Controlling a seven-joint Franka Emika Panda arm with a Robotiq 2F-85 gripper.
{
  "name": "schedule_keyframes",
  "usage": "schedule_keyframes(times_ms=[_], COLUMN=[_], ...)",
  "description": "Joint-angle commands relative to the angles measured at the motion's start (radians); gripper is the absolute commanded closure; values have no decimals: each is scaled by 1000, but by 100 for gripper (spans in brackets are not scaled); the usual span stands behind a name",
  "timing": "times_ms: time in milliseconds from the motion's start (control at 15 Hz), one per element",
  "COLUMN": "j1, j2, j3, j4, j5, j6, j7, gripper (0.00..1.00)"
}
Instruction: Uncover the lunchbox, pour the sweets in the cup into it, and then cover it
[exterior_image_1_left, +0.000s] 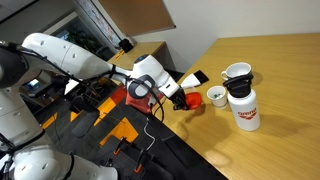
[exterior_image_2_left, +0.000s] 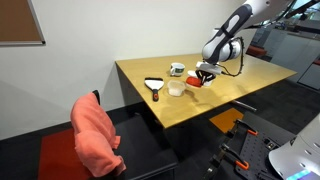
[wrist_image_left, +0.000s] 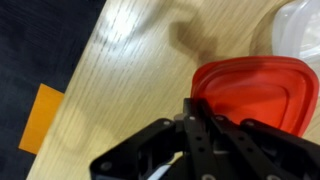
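Note:
The lunchbox's red lid (wrist_image_left: 255, 95) fills the right of the wrist view, lying over the wooden table. My gripper (wrist_image_left: 195, 112) is shut on the lid's near edge. In both exterior views the gripper (exterior_image_1_left: 183, 97) (exterior_image_2_left: 204, 74) hangs near the table's edge with the red lid (exterior_image_1_left: 191, 103) (exterior_image_2_left: 199, 82) at its fingertips. The lunchbox's clear body is not below the lid, so the lid is off. The clear tub (exterior_image_1_left: 216, 96) (exterior_image_2_left: 177, 90) stands just beside it, and its pale rim (wrist_image_left: 300, 30) shows at the wrist view's top right. The sweets are too small to see.
A white mug (exterior_image_1_left: 237, 72) (exterior_image_2_left: 177, 69) and a tall white flask (exterior_image_1_left: 244, 110) with red lettering stand past the tub. The table edge (wrist_image_left: 85, 95) runs close to the gripper. A chair with a pink cloth (exterior_image_2_left: 95, 135) stands on my side of the table.

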Motion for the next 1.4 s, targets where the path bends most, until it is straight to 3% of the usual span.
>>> schedule_keyframes(times_ms=[0,533,600,733,1200,1333], j1=[-76,-235,-244,-258,-271,-267], j2=[8,105,111,111,19,-24], j3=[27,153,164,179,211,208], j4=[-18,-13,-14,-23,-89,-107], j5=[57,247,262,283,340,351], j6=[-23,62,73,90,193,195], j7=[33,-17,-20,-26,-53,-49], gripper=[98,98,68,60,6,0])
